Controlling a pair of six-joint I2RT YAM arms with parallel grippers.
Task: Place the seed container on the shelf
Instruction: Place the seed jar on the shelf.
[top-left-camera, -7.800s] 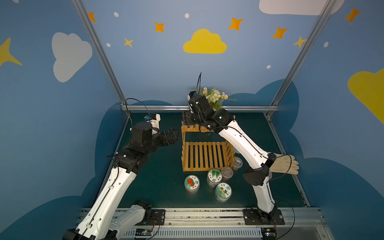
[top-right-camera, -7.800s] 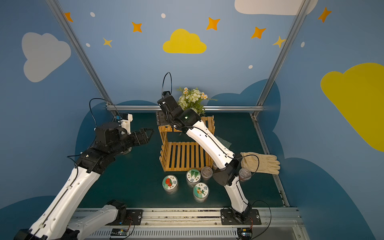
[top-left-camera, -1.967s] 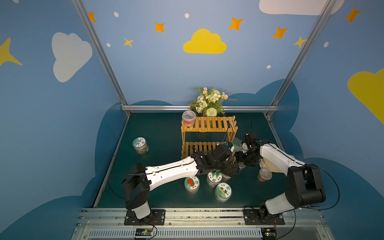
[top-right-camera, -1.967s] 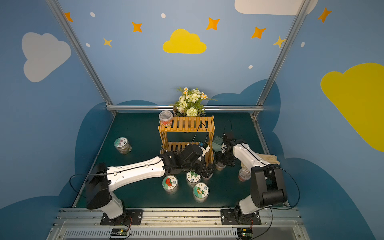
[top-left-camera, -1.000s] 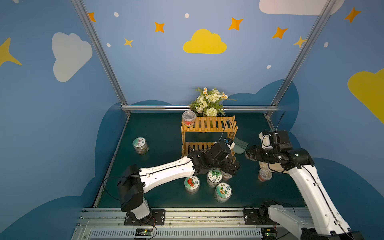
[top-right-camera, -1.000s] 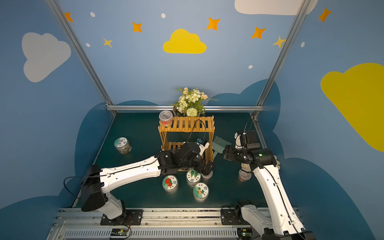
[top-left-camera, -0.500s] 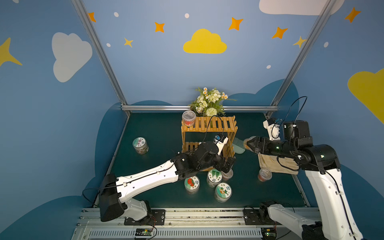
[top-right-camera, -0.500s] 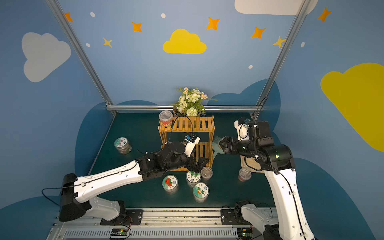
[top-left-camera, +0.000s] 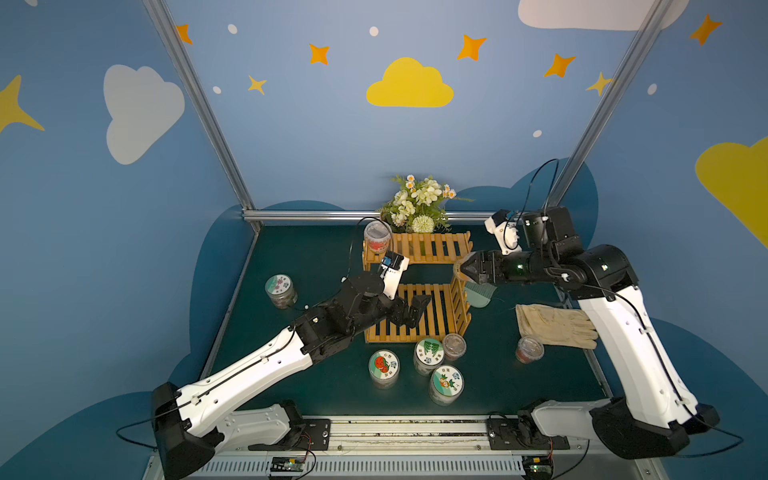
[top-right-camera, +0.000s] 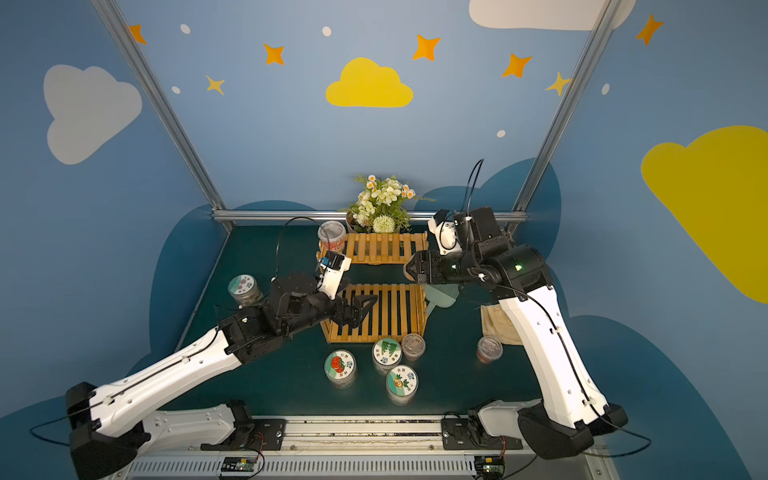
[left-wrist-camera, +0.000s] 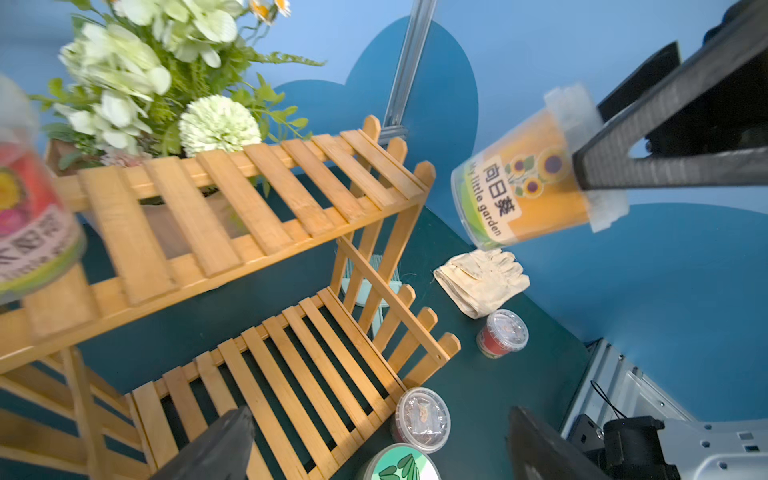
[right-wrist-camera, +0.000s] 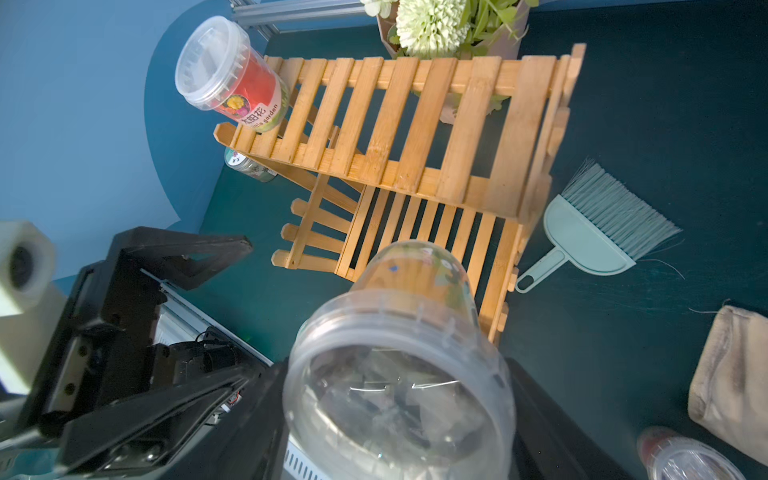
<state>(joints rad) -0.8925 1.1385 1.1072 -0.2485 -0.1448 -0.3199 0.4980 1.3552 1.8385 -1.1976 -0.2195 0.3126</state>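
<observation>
Orange seed container (left-wrist-camera: 528, 183), grasped tilted by right hand (top-left-camera: 462, 268), could topple on the shelf (top-left-camera: 419, 248) slats unless righted; left hand (top-left-camera: 413, 311) released.

orange seed container (left-wrist-camera: 524, 188) label "向日葵", "little garden", red container (right-wrist-camera: 243, 85) label "太阳花"

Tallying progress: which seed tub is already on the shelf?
The red-labelled clear plastic tub on the top tier of the orange-yellow slatted shelf. The orange tub is in the right claw; the rest stand on the green table.
</observation>
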